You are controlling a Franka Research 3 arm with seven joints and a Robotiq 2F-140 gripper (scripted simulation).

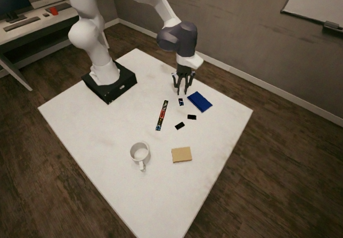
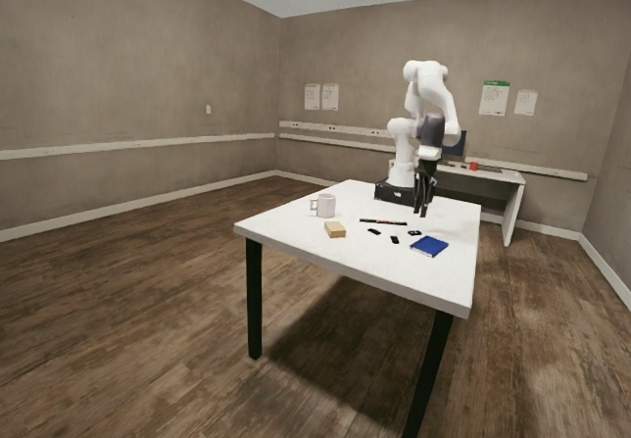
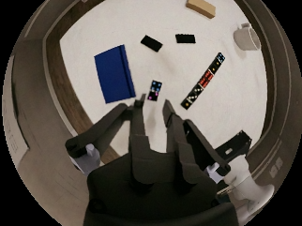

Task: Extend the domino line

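On a white desk point(image 1: 114, 146) point(image 2: 358, 269) point(image 3: 253, 92) stands one robot arm point(image 1: 82, 32) point(image 2: 403, 148), its single tool point(image 1: 182, 93) point(image 2: 419, 214) point(image 3: 154, 102) pointing down above the desk with its two fingers parted and nothing between them. Just beyond the fingertips, in the wrist view, lies one loose face-up domino point(image 1: 180, 101) point(image 2: 414, 232) point(image 3: 155, 91), black, with blue pips on one half and mostly magenta or pink pips on the half nearer the tool; the pips are too small to count surely. Two other loose dominoes lie flat showing plain black backs: one back-up domino near the book point(image 1: 192, 117) point(image 2: 394, 239) point(image 3: 151, 43), and a second back-up domino nearer the tan block point(image 1: 179, 125) point(image 2: 373, 231) point(image 3: 186, 38). That makes three loose dominoes, all apart from one another and from the line. One straight line of dominoes point(image 1: 162, 115) point(image 2: 382, 221) point(image 3: 203, 81) lies end to end, with blue pips at one end, red in the middle, and white pips then yellow toward the other end; the number of pieces is hard to tell. Around them are one blue book point(image 1: 199, 101) point(image 2: 429, 246) point(image 3: 114, 74) beside the face-up domino, one tan block point(image 1: 181, 154) point(image 2: 334, 229) point(image 3: 201, 7), and one upright white mug point(image 1: 139, 153) point(image 2: 325, 205) point(image 3: 247, 37).
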